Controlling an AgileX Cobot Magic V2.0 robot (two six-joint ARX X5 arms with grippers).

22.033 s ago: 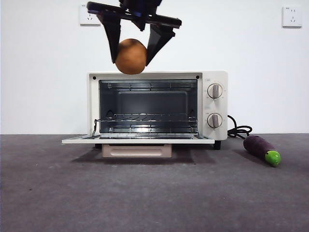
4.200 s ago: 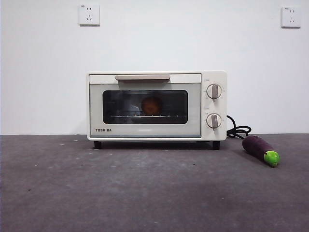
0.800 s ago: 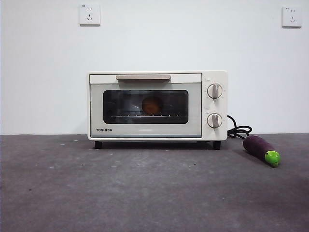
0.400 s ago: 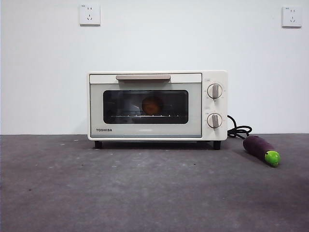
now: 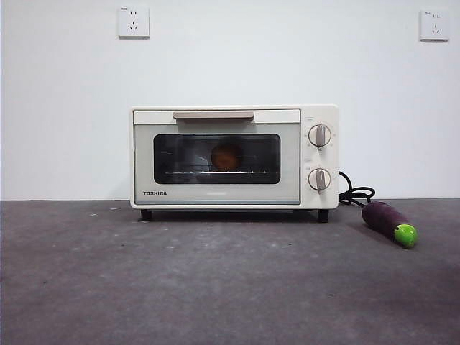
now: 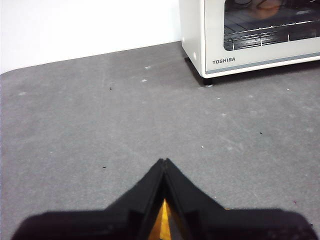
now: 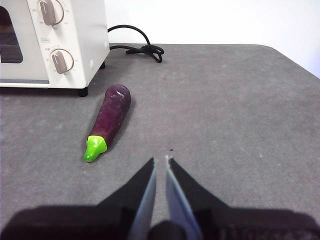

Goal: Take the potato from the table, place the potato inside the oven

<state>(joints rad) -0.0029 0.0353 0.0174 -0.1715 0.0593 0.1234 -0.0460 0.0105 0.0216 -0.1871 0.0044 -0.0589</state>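
The cream-white oven stands on the dark grey table with its glass door closed. Behind the glass, the orange-brown potato rests on the wire rack; the left wrist view catches a bit of the potato through the door of the oven. My left gripper is shut and empty, held back over bare table to the left of the oven. The right gripper is shut and empty too, over the table right of the oven. Neither gripper appears in the front view.
A purple eggplant with a green tip lies on the table right of the oven; the right wrist view shows the eggplant in front of that gripper. The oven's black cord coils behind it. Two wall sockets sit high on the white wall.
Since the earliest frame the potato went from a gripper above the oven onto the rack inside, the door was closed and the arm left the front view. Nothing moved in the last second.
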